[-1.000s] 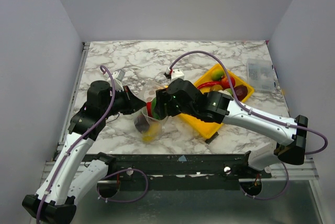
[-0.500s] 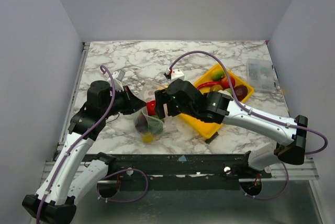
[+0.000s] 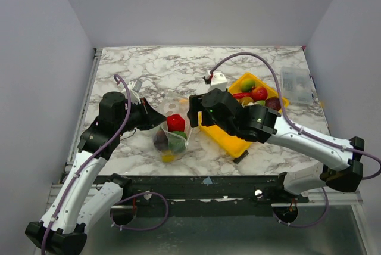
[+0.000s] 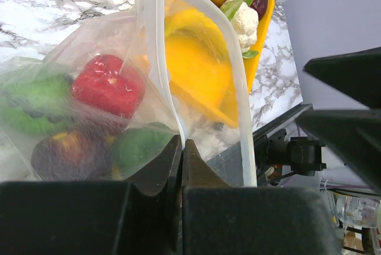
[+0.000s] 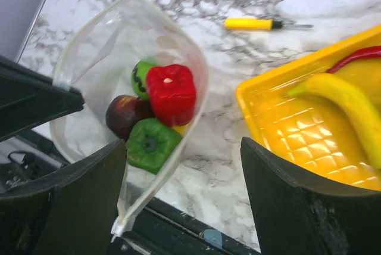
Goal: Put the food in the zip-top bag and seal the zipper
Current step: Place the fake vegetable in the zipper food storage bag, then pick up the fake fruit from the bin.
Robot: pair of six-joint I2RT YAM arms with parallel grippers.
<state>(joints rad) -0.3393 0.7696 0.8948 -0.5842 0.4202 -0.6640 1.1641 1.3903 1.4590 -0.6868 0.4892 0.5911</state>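
The zip-top bag [image 3: 169,134] stands mouth-up on the marble, held open. My left gripper [image 4: 181,146] is shut on the bag's mouth edge, and the pale zipper [image 4: 243,118] runs along that rim. Inside lie food pieces: a red pepper [image 5: 171,93], a green pepper [image 5: 149,142] and a dark purple piece [image 5: 126,114]. My right gripper [image 5: 181,148] hangs open and empty just right of the bag's mouth, between the bag and the yellow tray [image 3: 229,139]. More food lies in the tray, including a banana [image 5: 351,103] and a cauliflower [image 4: 247,19].
A small yellow stick with a dark tip [image 5: 250,24] lies on the marble beyond the bag. A rigid clear box [image 3: 296,82] sits at the far right. The table's black front rail [image 3: 208,183] runs close below the bag.
My right gripper has opened and drawn back to the right, away from the bag's mouth. The green pepper it brought now rests in the bag. The left arm has not moved.
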